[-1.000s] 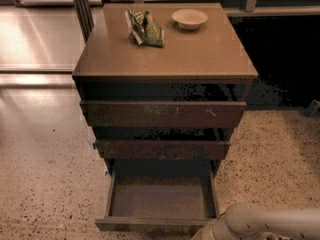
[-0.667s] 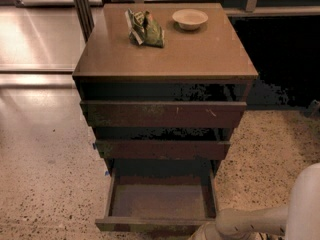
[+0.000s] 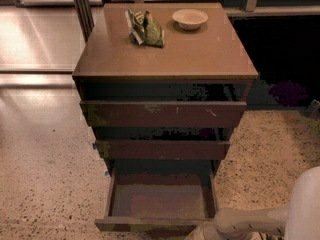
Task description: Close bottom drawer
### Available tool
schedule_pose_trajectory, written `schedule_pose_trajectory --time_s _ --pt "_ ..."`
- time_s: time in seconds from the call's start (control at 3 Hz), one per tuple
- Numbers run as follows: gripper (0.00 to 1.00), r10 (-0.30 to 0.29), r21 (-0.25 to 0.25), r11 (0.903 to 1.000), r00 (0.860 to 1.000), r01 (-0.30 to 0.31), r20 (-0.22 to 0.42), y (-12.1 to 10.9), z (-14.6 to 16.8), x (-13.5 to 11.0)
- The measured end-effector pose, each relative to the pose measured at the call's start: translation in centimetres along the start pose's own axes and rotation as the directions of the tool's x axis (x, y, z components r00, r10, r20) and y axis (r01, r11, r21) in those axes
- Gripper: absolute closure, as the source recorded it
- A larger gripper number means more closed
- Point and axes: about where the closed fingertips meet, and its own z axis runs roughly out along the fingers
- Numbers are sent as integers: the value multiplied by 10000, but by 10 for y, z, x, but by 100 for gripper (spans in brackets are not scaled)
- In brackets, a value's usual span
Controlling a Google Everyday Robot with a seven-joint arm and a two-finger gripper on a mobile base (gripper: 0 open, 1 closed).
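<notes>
The bottom drawer (image 3: 160, 200) of the brown cabinet (image 3: 165, 59) stands pulled out, showing its shallow box and greyish-brown floor. Its dark front edge (image 3: 150, 226) lies at the bottom of the camera view. My white arm (image 3: 260, 219) reaches in from the lower right. The gripper (image 3: 200, 232) sits low at the drawer front's right end, mostly cut off by the picture's bottom edge. Above are the plain middle drawer front (image 3: 162, 149) and the wider top drawer front (image 3: 162, 114) with pale scratches.
A green crumpled bag (image 3: 146, 28) and a pale bowl (image 3: 190, 19) sit on the cabinet top. Speckled floor (image 3: 45, 184) lies on both sides. A dark post (image 3: 82, 9) stands behind the cabinet's left corner. Dark space is at the right rear.
My arm has swung further into view at the lower right, and the gripper has stayed by the drawer front's right end. The drawer looks equally far out.
</notes>
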Motion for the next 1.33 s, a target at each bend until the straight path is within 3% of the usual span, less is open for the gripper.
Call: schedule_pose_trajectory --time_s 0.33,0.67,1.0,1.33 --pt "100 -326 56 9995 9995 326 44 -24 47 -25" --pt "100 -393 51 9992 9991 393 138 -29 54 -30" --pt "100 -680 344 9973 9947 655 775 -54 67 -66" --pt "100 -690 452 9968 9945 656 785 -58 70 -68"
